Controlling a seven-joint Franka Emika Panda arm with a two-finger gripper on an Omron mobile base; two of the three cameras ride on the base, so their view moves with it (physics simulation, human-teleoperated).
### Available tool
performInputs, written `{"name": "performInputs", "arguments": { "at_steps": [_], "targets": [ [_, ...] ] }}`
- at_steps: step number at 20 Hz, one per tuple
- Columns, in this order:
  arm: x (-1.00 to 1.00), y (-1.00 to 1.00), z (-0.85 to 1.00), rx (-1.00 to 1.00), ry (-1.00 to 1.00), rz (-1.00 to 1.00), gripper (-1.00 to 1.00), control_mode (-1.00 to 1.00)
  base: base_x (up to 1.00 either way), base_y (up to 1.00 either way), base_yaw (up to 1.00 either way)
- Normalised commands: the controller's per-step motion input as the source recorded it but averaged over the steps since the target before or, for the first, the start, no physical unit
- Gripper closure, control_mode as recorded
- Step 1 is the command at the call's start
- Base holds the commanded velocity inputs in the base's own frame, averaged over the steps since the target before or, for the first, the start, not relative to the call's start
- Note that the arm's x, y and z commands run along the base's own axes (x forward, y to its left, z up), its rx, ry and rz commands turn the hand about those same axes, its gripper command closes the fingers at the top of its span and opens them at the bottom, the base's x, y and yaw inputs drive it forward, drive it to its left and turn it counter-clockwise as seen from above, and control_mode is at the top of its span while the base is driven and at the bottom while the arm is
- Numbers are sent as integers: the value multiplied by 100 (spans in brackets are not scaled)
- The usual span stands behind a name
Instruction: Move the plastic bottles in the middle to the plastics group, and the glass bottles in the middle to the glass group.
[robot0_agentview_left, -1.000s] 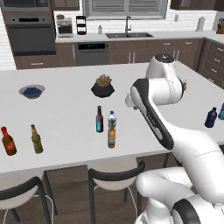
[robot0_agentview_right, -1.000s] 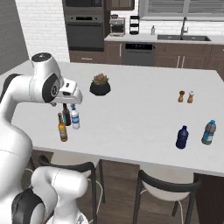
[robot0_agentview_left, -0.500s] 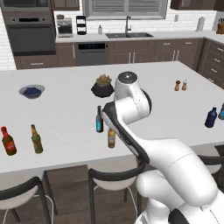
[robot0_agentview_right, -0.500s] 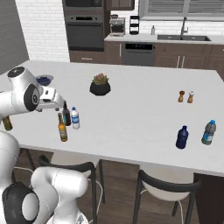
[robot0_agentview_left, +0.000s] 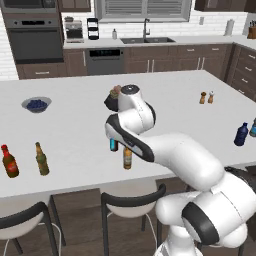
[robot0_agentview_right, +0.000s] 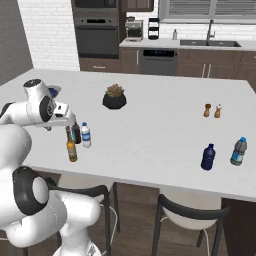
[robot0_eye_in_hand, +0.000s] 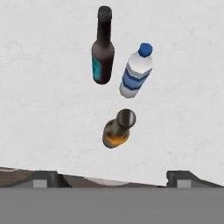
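Three bottles stand together in the middle of the white island. The amber beer bottle is seen from its cap, a little ahead of my open gripper, which holds nothing. Beyond it are the dark brown beer bottle with a blue label and the clear water bottle with a blue cap. The glass group, a red-labelled bottle and an olive-green bottle, stands at the island's left end. The plastics group, a dark blue bottle and a bluish bottle, is far right.
A dark plant pot sits behind the middle bottles. Salt and pepper shakers stand toward the far right. A bowl of blueberries is at the back left. Stools line the island's near edge.
The arm has shifted slightly left, its hand staying near the middle bottles. The bottles have not moved.
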Motion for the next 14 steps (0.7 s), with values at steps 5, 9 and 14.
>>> {"name": "performInputs", "arguments": {
  "at_steps": [5, 9, 14],
  "targets": [
    [29, -17, -24, 0, 6, 7, -100, -100, 0, 0, 0],
    [24, -3, -28, 0, 0, 6, -100, -100, 0, 0, 0],
    [21, 0, -37, 0, 0, 6, -100, -100, 0, 0, 0]
  ]
}}
